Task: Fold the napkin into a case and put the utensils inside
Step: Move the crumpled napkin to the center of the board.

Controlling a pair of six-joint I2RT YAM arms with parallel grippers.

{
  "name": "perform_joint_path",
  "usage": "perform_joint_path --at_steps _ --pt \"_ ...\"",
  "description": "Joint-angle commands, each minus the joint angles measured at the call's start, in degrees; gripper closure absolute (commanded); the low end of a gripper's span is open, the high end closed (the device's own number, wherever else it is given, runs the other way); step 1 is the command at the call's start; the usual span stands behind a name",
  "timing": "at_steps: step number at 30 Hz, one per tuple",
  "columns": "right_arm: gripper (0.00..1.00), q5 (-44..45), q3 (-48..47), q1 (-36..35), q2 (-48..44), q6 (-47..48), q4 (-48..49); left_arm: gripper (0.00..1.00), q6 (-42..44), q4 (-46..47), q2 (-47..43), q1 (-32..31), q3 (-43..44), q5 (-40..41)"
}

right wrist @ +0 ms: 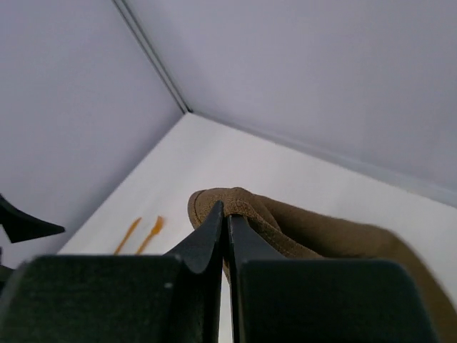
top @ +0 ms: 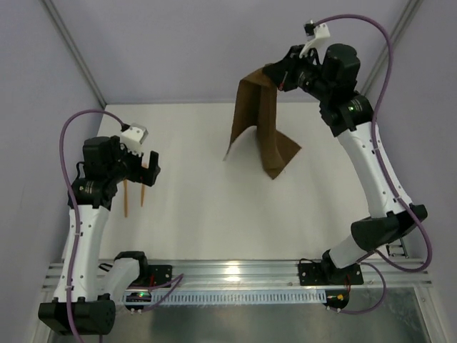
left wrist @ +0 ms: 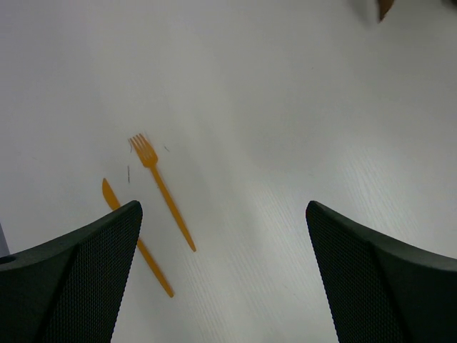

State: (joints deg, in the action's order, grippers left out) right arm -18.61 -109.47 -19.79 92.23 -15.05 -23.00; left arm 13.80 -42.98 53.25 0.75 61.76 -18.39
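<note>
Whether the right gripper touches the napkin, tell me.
Touching: the right wrist view shows the right gripper pinched shut on a fold of the napkin.

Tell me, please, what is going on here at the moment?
The right pincer is shut on one edge of the napkin and holds it up, its lower end resting on the table. The left pincer hangs open near the fork and the second utensil, which lie side by side on the table. Neither is wrapped yet.
</note>
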Motion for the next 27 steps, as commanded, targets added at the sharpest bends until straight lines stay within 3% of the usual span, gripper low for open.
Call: perform_joint_path --at_steps 1,6,9,12,16,17,21,27 --pt "0.97 -6.3 -0.4 1.0 -2.7 -3.9 2.8 0.01 -0.3 2.1 -0.6 -0.1 2.9 -4.7" --pt "0.97 -13.4 9.5 5.3 -8.4 -8.7 5.6 0.01 0.3 2.9 1.7 -0.1 3.2 -8.9" --pt "0.97 -14.3 22.7 9.3 -11.2 -14.6 12.0 0.07 0.9 3.2 4.3 -0.1 2.3 -13.2" --pt "0.97 -13.1 35.1 10.1 -12.0 -17.1 17.4 0.09 4.6 1.8 6.9 -5.8 0.2 -11.3" --pt "0.97 -12.3 45.0 10.5 -5.7 -18.3 19.7 0.10 11.5 2.0 12.7 -20.1 -5.8 2.4" --pt "0.97 -12.3 46.0 10.6 -4.5 -18.5 20.6 0.10 12.6 2.5 13.7 -26.7 -7.3 4.5" --pt "0.97 -13.2 48.9 10.6 -0.1 -19.0 22.6 0.10 15.8 5.2 17.7 -39.1 -13.3 13.5" --pt "0.97 -13.2 50.1 10.5 2.1 -18.5 24.4 0.05 16.8 12.7 22.8 -47.8 -15.6 17.1"
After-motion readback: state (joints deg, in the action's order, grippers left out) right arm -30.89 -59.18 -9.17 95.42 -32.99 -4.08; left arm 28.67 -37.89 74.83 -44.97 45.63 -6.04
